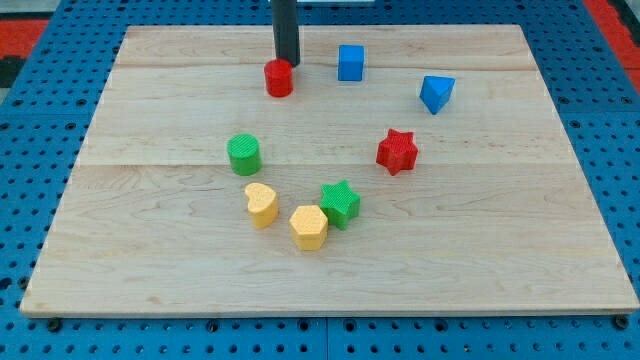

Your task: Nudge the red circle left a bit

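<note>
Now my tip stands close to the top edge of the wooden board, a little to the view's left of the middle. It is just at the upper right side of the red circle, touching it or almost touching it; I cannot tell which. The rod has no jaws at all, so nothing opens or closes and it holds nothing.

The red circle is near the top edge, and the blue cube sits to its right at almost the same height, apart from it. Further toward the top right corner is the blue triangle-like block. The red star lies in the right half, near the middle height of the board. The green cylinder is left of centre. Toward the bottom edge, three blocks are together: the yellow heart, the yellow hexagon-like block, and the green star, which touches the yellow hexagon-like block.
</note>
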`<control>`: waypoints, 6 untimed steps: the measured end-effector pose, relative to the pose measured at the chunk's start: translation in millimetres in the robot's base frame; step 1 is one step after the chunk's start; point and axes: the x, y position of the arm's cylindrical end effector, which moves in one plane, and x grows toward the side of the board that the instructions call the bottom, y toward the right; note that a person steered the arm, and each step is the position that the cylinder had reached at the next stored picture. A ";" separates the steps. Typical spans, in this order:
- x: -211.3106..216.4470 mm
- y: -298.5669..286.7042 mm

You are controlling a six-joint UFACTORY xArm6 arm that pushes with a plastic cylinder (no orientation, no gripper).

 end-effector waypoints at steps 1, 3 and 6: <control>29.8 -30.5; 36.2 19.1; 70.6 -1.6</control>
